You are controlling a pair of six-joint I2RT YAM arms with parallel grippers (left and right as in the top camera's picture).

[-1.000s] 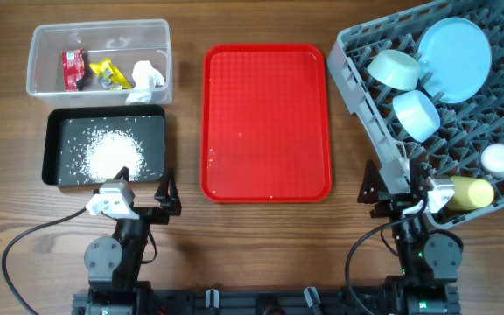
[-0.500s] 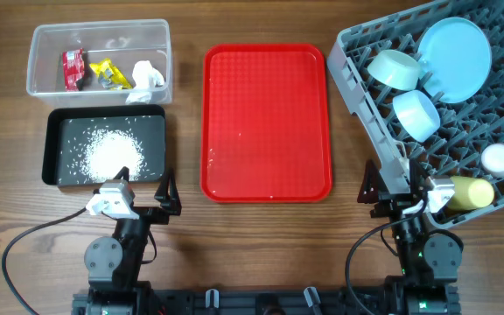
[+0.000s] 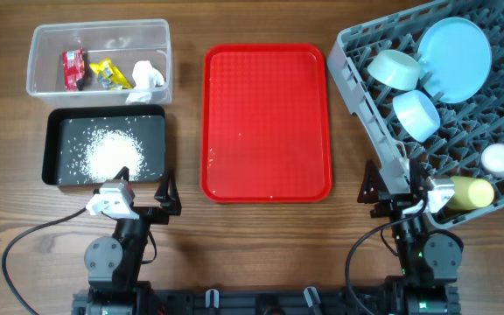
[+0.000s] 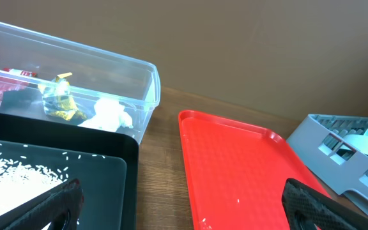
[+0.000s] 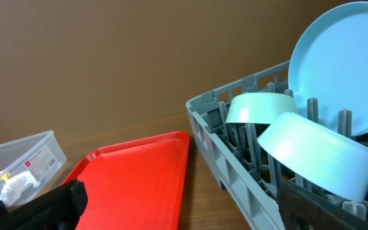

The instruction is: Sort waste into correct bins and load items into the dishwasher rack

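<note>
Leaning in grey pegged rack [image 3: 363, 109], two pale blue bowls [image 3: 394, 68], round plate [image 3: 455, 54]

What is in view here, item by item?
clear tub: 1, transparent, far left
wrappers: 2, red and yellow, clear tub
tissue: 1, white, clear tub
black tray: 1, black, beside tub
rice grains: many, white, black tray
red tray: 1, red, centre
rack: 1, grey, right
bowls: 2, pale blue, rack
plate: 1, pale blue, rack
cups: 2, white and yellow, rack
left fingers: 2, black, open
right fingers: 2, black, open
</note>
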